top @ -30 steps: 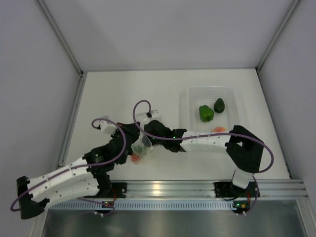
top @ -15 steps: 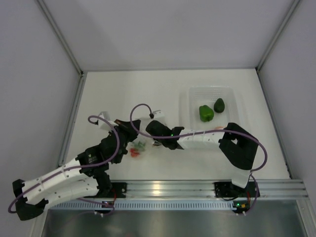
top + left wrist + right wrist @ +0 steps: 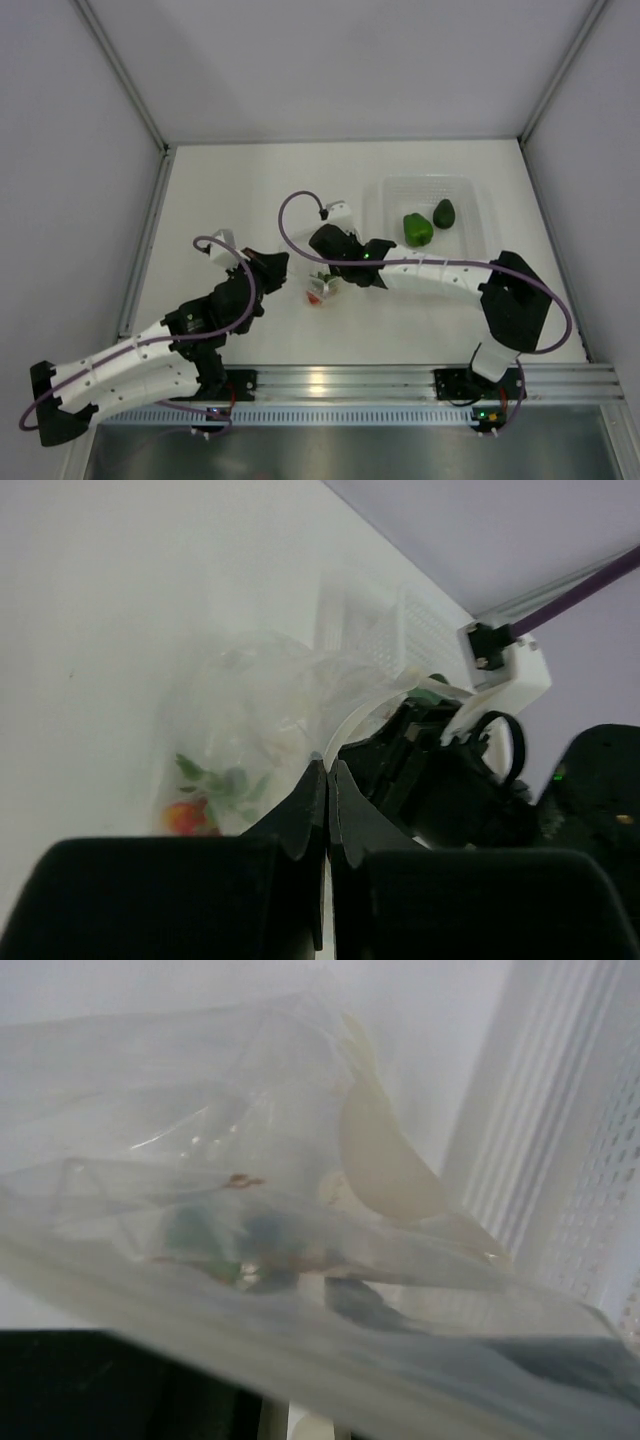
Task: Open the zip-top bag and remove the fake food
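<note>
**Tomatoes left in the bag, three pieces already in the tray**

L gripper: fingers pressed flat together, tips meeting right at the near side of the zip-top bag. From its wrist cam, the end of the rim strip is nipped between them. From overhead it looks to sit on the bag, not just beside it.

R gripper: its own cam is smothered in plastic, so the jaws are hidden. In the L wrist view the bag's pale rim strip runs straight into it, so I'd say it's clamped on the rim.

The bag sits mid-table, between the two grippers, crumpled, just left of the tray. Can't tell if it's lifted or dragging on the surface. At its low end are the tomatoes, red on a green sprig. The pepper & avocado lie side by side in the tray, well apart from the bag. The peach is in there too, hidden under the R arm.

Step in hand, as I read it: the emptying stage, w/ the sprig as the last thing inside. The rim strip curls in an arc, so the mouth is prob. agape, but I'm not certain.

Next move calls for the L gripper to stay shut & keep a firm hold on the bag's rim. Then the mouth can be spread or tipped & the sprig worked out. The film looks slippery & the sprig is small, so it needs a sure pinch and a slow tilt.
</note>
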### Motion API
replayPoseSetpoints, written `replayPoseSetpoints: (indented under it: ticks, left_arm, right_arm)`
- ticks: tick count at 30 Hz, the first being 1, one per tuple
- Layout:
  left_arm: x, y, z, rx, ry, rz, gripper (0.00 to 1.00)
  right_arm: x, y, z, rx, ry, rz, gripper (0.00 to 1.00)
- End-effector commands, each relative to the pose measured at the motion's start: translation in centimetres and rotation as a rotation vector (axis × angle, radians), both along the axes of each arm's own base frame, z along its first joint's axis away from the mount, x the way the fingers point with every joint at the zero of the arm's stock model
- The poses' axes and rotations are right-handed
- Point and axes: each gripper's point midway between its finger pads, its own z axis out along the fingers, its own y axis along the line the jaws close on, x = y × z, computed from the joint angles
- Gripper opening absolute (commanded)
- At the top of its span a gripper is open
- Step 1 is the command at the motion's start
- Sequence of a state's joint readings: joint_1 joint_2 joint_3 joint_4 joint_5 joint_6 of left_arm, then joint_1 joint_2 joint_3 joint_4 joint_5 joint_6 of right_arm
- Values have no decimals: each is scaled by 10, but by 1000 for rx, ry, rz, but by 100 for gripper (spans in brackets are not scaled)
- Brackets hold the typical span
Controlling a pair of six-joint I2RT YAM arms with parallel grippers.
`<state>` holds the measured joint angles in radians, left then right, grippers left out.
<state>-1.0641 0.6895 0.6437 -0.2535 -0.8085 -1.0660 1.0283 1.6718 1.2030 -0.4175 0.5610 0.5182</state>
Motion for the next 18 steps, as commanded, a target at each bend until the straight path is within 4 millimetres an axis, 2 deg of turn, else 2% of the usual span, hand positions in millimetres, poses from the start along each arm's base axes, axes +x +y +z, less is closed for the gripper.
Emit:
replayPoseSetpoints:
  ticks: [1, 4, 7, 8, 14, 18]
  left_arm:
    - [1, 5, -22, 0, 25, 34, 0]
    - [1, 6, -33, 16, 40, 41, 0]
    - [1, 7, -35, 17, 40, 48, 0]
    - [1, 8, -34, 17, 37, 48, 0]
    - [2, 9, -31, 17, 29, 49, 0]
    - [2, 7, -30, 20, 32, 45, 0]
  right_arm:
    - [-4, 15, -9, 68, 53, 42, 18]
    - [-8, 36, -20, 133, 103, 78, 20]
    - [-19, 54, -33, 183, 174, 130, 24]
    - [-19, 57, -35, 197, 177, 134, 28]
    - [-22, 50, -52, 170, 193, 108, 47]
    - [-22, 45, -64, 143, 199, 90, 50]
